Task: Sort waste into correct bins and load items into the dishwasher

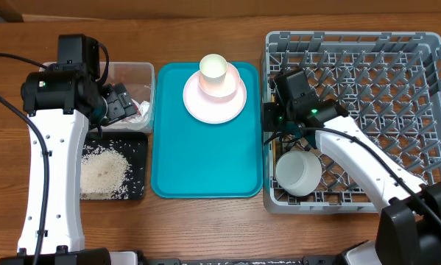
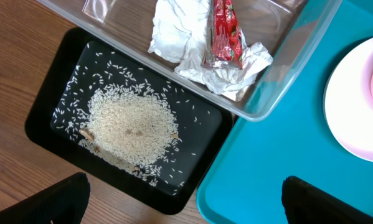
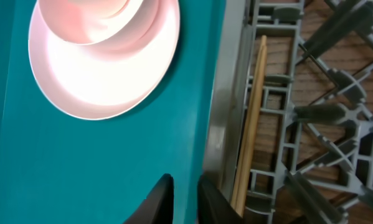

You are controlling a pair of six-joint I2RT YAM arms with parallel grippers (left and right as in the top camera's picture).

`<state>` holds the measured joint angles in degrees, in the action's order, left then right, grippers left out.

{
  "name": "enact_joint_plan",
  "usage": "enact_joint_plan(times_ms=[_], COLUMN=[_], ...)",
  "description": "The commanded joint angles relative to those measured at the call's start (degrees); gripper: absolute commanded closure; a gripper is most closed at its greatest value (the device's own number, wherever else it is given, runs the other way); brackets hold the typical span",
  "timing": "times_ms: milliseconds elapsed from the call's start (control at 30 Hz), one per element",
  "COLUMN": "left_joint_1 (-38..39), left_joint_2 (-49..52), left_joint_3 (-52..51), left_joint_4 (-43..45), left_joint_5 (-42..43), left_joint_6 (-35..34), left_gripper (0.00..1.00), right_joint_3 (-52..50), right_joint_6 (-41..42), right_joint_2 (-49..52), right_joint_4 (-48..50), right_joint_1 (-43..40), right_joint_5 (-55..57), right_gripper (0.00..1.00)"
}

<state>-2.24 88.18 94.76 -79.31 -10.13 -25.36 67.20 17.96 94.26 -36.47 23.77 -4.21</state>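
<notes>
Teal tray [image 1: 205,162] in the middle carries what is left to load: a pale plate [image 1: 205,103] with a pink bowl and a pale cup on it, at its 12 o'clock end. Over at 9 o'clock the waste looks sorted, with rice [image 2: 131,127] in the black tray [image 2: 77,62] and the tissue [image 2: 174,34] and red wrapper [image 2: 223,31] in the clear tub [image 2: 292,62]. The left gripper [image 2: 189,202] gapes wide above them, empty. At 3 o'clock, the dish rack [image 1: 397,44] has a white bowl [image 1: 299,173] in its 7 o'clock corner. Only the right wrist view shows chopsticks [image 3: 253,118] lying along the rack's edge, just beside the right gripper [image 3: 185,196], whose jaws are drawn nearly together with nothing between.
</notes>
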Motion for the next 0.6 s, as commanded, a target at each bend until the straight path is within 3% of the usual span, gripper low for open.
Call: enact_joint_plan(times_ms=[0,567], left_joint_1=[0.02,0.02], left_joint_2=[0.22,0.22], left_joint_3=[0.55,0.55], left_joint_4=[0.07,0.07], left_joint_5=[-0.37,-0.37], left_joint_6=[-0.17,-0.17], left_gripper=[0.00,0.00], right_joint_3=[-0.50,-4.61], right_joint_6=[-0.02,0.02], right_joint_2=[0.09,0.13], right_joint_4=[1.14,3.41], right_joint_1=[0.28,0.28], right_joint_5=[3.21,4.33], right_gripper=[0.77,0.78])
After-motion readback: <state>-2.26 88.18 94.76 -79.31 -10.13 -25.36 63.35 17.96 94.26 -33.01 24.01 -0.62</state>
